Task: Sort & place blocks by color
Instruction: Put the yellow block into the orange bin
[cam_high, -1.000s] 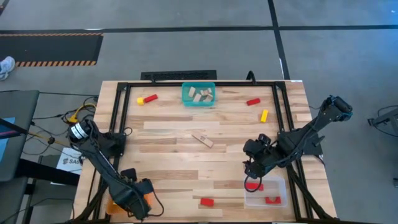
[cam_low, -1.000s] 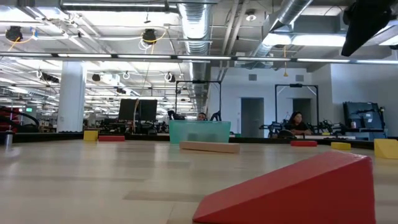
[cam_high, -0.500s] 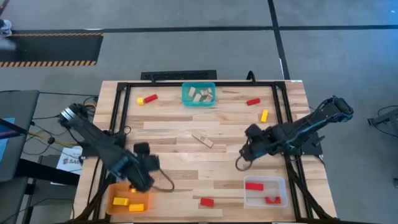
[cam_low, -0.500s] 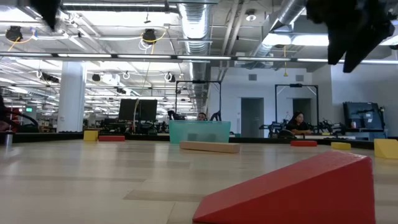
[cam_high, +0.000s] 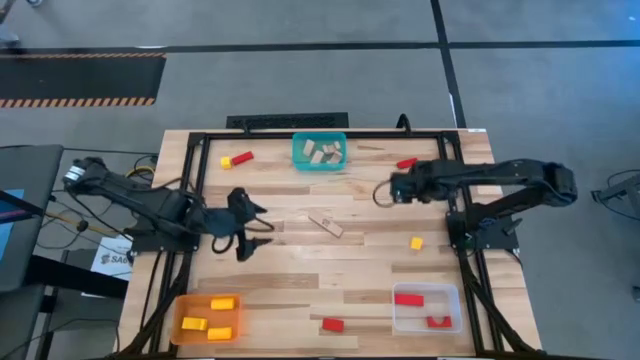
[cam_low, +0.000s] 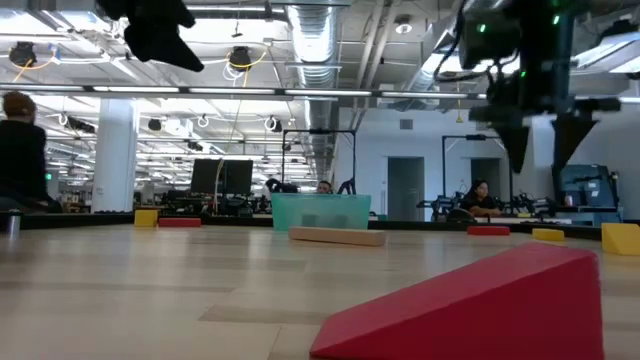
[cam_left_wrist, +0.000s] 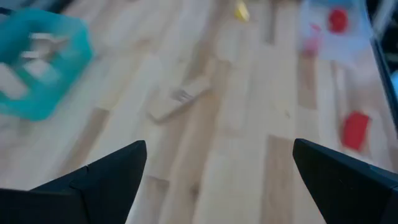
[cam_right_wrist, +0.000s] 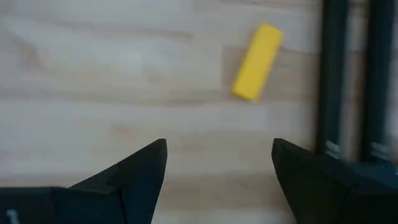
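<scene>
Sorting partly done, judging by the bins. Positions relative to the teal bin, left to right.

Orange bin, far toward the near-left corner: three yellow blocks inside. Yellow cube and red bar just left of the teal bin, loose on the table, touching or nearly so. Teal bin itself: several tan pieces in it. Tan bar loose, toward the near side from the bin, roughly mid-table. Red block loose at the near edge. Red bar right of the bin, loose. Small yellow block near-right of it, loose. Clear bin at the near-right corner: two red pieces inside.

Left to do, best guess: three yellow, three red, one tan.

Left gripper near-left of the teal bin, above the table, arm reaching in from the left edge, wrist camera facing the tan bar. Fingers spread wide, nothing between them.

Right gripper right of the teal bin, arm stretched across from the right side, high off the table in the low view. Fingers apart, empty. Yellow bar ahead in its wrist view.
</scene>
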